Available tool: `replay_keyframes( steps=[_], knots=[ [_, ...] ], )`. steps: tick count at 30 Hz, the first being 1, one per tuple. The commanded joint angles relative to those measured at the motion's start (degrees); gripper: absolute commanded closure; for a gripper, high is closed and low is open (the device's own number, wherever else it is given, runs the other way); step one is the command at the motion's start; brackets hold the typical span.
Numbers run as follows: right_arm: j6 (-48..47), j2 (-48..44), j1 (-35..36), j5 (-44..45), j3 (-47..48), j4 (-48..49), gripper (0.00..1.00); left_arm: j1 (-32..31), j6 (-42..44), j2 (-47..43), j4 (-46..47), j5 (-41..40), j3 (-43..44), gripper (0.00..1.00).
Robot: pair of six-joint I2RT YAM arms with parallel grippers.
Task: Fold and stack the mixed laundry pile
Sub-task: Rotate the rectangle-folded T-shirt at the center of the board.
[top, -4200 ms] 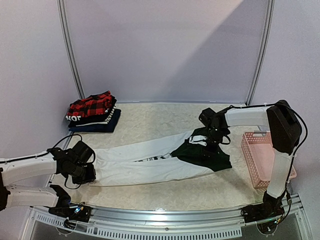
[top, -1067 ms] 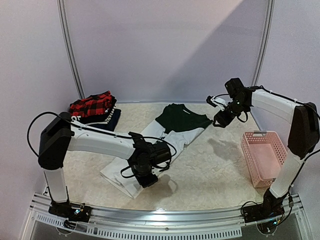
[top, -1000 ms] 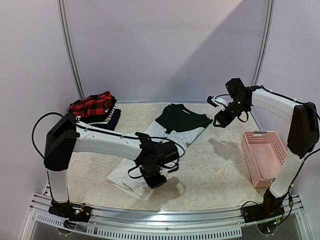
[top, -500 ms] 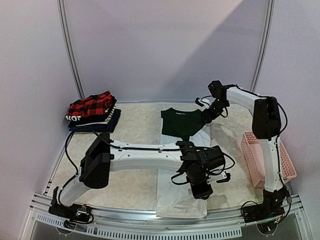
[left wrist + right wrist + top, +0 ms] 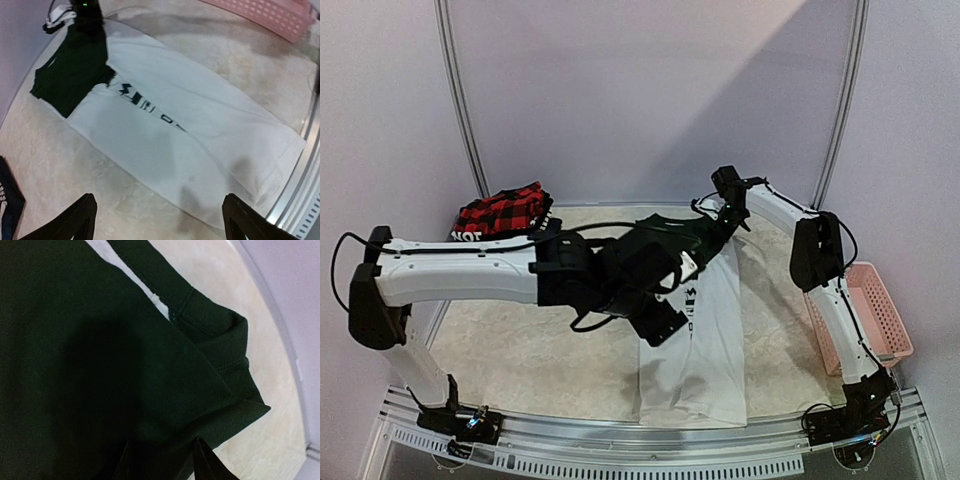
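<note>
When seen from above, spread flat on the table [image 5: 520,340] from 1 o'clock down to 5 o'clock: a long white tee [image 5: 695,350] with black print and a dark top part. High over its middle, the left gripper [image 5: 658,322], spread wide, with nothing in it. At 1 o'clock, right on the dark cloth, the right gripper [image 5: 720,228], partly open; cannot tell if pinching the cloth. At 10 o'clock, a folded stack [image 5: 505,215] with red plaid on top. At 3 o'clock, a pink basket [image 5: 880,310].

Matt soft cloth tee [image 5: 705,340], pink plastic basket [image 5: 882,300], mottled beige tabletop [image 5: 520,350].
</note>
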Motion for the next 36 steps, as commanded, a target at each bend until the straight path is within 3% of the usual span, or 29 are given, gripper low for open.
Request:
replay_keyframes(
  steps=[1, 5, 8, 12, 16, 22, 25, 29, 36],
  knots=[
    [-9.15, 6.67, 2.20, 8.15, -0.63, 11.78, 0.60, 2.10, -2.34, -4.25, -1.40, -6.69, -4.47, 0.12],
    [-10.85, 6.30, 2.08, 9.14, -0.47, 15.41, 0.59, 1.59, -0.77, -6.04, -1.55, -6.67, -5.91, 0.13],
    [-6.86, -1.00, 1.51, 0.49, -5.62, 11.04, 0.50, -0.85, 7.07, -6.47, 0.98, -4.20, -8.50, 0.15],
    [-5.54, -26.31, 1.53, -11.96, -27.79, 14.55, 0.37, -2.87, 17.46, -6.81, 3.97, 1.70, -12.59, 0.17],
    [-9.44, -49.34, 1.64, -21.92, -48.55, 13.49, 0.32, -3.55, 23.88, -6.87, 3.98, 10.19, -15.97, 0.20],
    [-30.14, -75.59, 2.29, -31.03, -80.32, 1.57, 0.34, -6.07, 32.56, -4.99, 4.40, 13.93, -19.16, 0.24],
    [-37.05, -82.84, 4.38, -31.23, -90.99, -2.06, 0.36, -7.43, 35.91, -3.25, 5.97, 13.66, -20.32, 0.27],
    [-38.82, -89.66, 9.52, -27.88, -100.28, -1.93, 0.38, -9.50, 39.87, 0.04, 7.47, 13.45, -20.12, 0.28],
    [-37.30, -89.66, 18.44, -25.16, -104.22, 0.10, 0.39, -10.69, 44.33, 6.37, 9.20, 13.23, -18.74, 0.34]
  ],
)
